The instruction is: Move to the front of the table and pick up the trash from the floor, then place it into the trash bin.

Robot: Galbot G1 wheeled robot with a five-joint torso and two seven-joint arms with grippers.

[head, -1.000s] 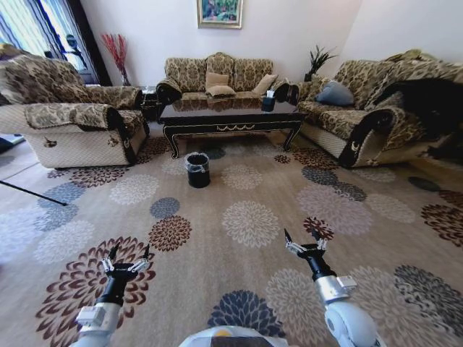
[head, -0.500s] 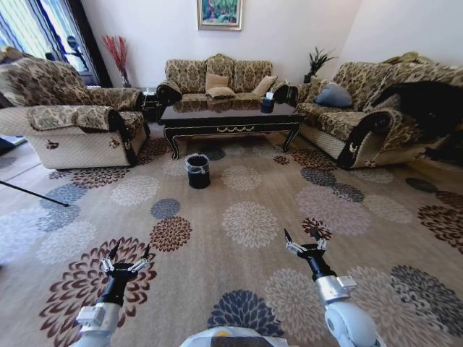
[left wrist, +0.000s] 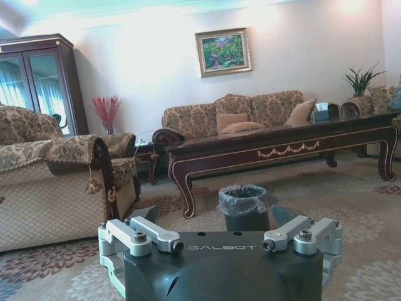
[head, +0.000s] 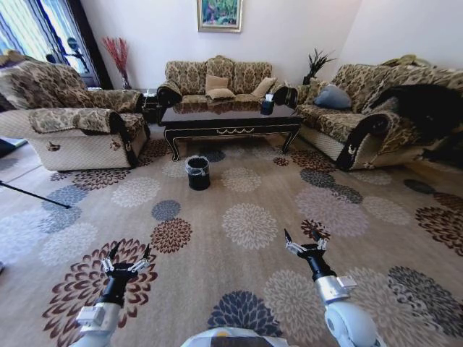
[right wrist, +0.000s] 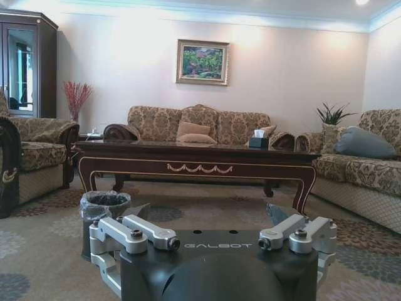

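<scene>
The dark glossy table (head: 231, 118) stands far ahead, in front of the back sofa. Just before its left end the small black trash bin (head: 197, 172) with a clear liner sits on the flowered floor (head: 249, 224). The trash is out of view. My left gripper (head: 129, 253) hangs low at the near left, open and holding nothing. My right gripper (head: 304, 238) hangs at the near right, likewise open and holding nothing. Both are far short of the bin. In the wrist views the bin (left wrist: 243, 207) (right wrist: 103, 216) stands before the table (left wrist: 282, 145) (right wrist: 194, 164).
An armchair (head: 79, 123) flanks the table on the left, a long sofa (head: 376, 116) on the right, and another sofa (head: 217, 76) stands behind. A dark tissue box (head: 268, 103) sits on the table. A thin dark rod (head: 32, 194) lies at the far left. Open carpet stretches ahead.
The whole head view has shifted slightly, so the camera has moved a little. Both grippers hold the same open pose.
</scene>
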